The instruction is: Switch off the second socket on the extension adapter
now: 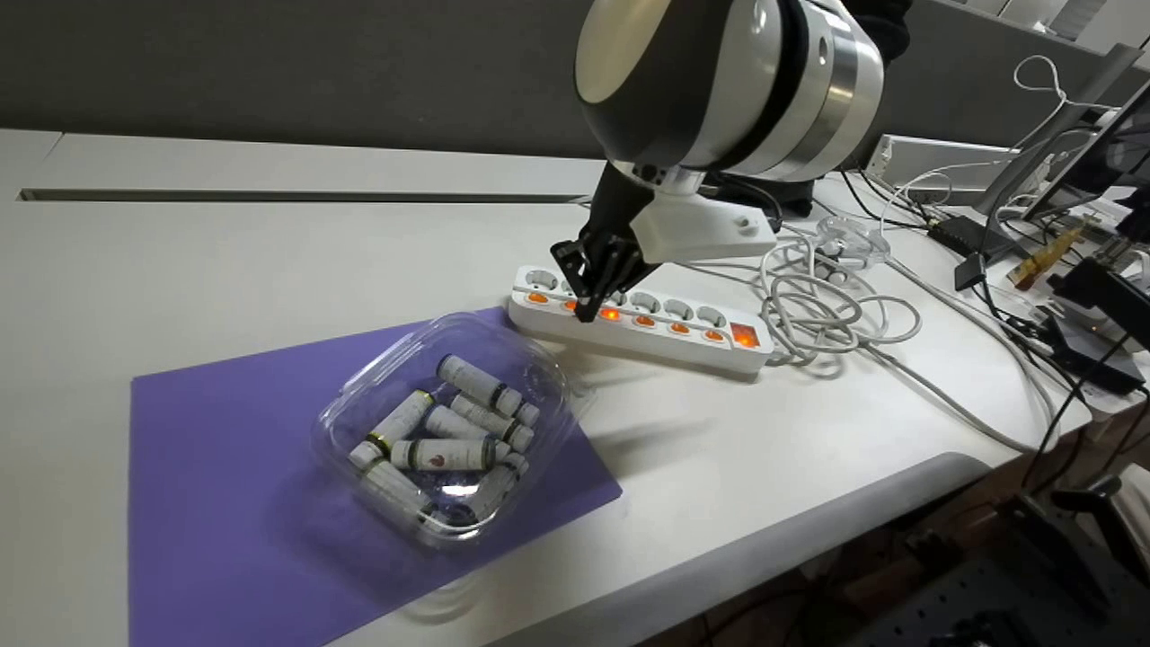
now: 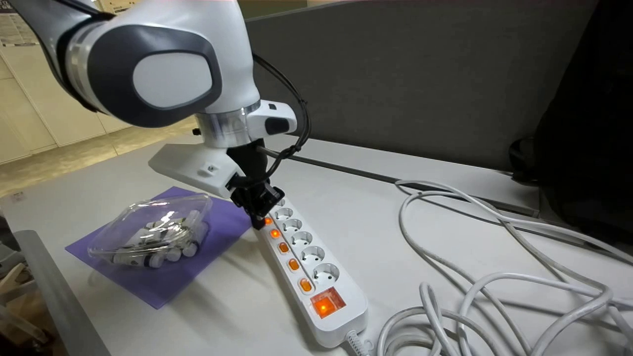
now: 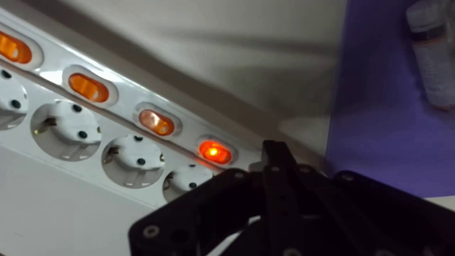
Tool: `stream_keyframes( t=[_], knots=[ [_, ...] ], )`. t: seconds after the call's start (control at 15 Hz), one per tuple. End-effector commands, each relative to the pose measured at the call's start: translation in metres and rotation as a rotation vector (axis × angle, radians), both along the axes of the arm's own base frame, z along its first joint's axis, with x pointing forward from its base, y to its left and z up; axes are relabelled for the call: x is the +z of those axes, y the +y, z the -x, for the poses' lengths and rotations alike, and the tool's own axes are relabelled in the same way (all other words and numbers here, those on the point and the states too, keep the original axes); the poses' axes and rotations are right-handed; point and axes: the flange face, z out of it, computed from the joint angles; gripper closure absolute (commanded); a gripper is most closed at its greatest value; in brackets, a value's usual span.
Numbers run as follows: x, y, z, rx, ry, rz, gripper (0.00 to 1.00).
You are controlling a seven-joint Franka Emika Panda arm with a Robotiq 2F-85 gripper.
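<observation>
Adapter [image 1: 627, 325] lies mid-frame in an exterior view, long axis dipping rightward; near its left end the lit second switch [image 1: 570, 305], likely the target, sits just left of the gripper's [image 1: 587, 312] tips, pressed together; contact unclear

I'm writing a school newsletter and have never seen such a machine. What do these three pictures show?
The machine is a robot arm. Two pictures come from cameras outside it; the third comes from its wrist, looking past the black pincer. On the white table lie a power strip with orange switches, looped cable, and a purple sheet bearing a clear tub of small labelled bottles. The pincer's jaws look shut by the switches, with nothing visibly held; I cannot tell whether it touches one.
</observation>
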Motion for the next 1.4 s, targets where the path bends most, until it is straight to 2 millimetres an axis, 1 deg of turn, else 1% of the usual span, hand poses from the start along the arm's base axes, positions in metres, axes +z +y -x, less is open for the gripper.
stream_keyframes(
  t=[0.0,0.2,0.47,0.53,0.67,1.0,1.33],
  knots=[
    [0.010,0.005,0.011,0.000,-0.014,-0.012,1.00],
    [0.014,0.008,0.009,-0.001,-0.020,-0.020,1.00],
    [0.025,0.008,0.004,-0.012,-0.008,-0.017,1.00],
    [0.013,0.011,0.002,0.005,-0.016,-0.015,0.99],
    [0.017,0.010,0.002,0.003,-0.015,-0.015,0.99],
    [0.019,0.014,-0.003,0.009,-0.021,-0.027,1.00],
    [0.025,0.014,-0.010,-0.011,-0.053,-0.031,1.00]
  ],
)
